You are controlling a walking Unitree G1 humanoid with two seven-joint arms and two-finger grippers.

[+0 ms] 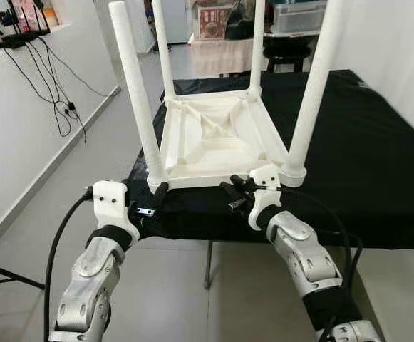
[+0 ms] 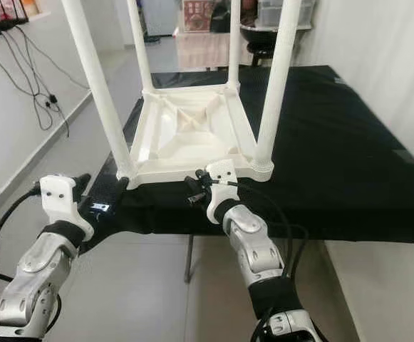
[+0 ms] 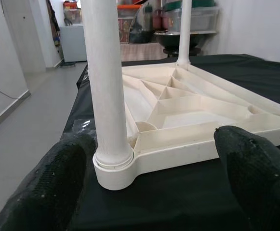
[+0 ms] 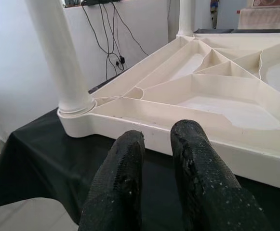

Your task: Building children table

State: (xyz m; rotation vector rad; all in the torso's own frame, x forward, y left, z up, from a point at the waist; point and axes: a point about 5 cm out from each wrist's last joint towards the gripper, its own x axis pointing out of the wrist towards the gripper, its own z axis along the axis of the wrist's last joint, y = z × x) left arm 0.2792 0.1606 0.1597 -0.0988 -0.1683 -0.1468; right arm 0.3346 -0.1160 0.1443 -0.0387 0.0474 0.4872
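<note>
The left gripper (image 1: 158, 194) is seen at the near edge of the white children's table (image 1: 214, 139), its black fingers (image 3: 38, 187) spread wide on either side of the near left leg (image 1: 137, 92), at the leg's base; nothing is grasped between them. The right gripper (image 1: 234, 194) is held just in front of the same near edge, further to the right, with its two fingers (image 4: 120, 178) close together, a narrow gap left between them, and nothing clamped.

The children's table is laid upside down on a black cloth (image 1: 363, 157) that covers a larger table, near its front left corner, with all four legs pointing up. The near right leg (image 1: 312, 85) is seated in its corner socket, just beyond the right gripper's white housing.

In the left wrist view the collar at the foot of the near left leg is shown close up, pressed into the rounded corner. In the right wrist view that same leg is seen from the other side, with the white wall and hanging cables (image 4: 108, 33) behind it.

The underside of the tabletop is shown as a shallow tray of ribs and compartments, and these are empty. Further off, a black stool (image 1: 286, 53) and a storage box (image 1: 299, 16) are made out beyond the far end of the cloth.
</note>
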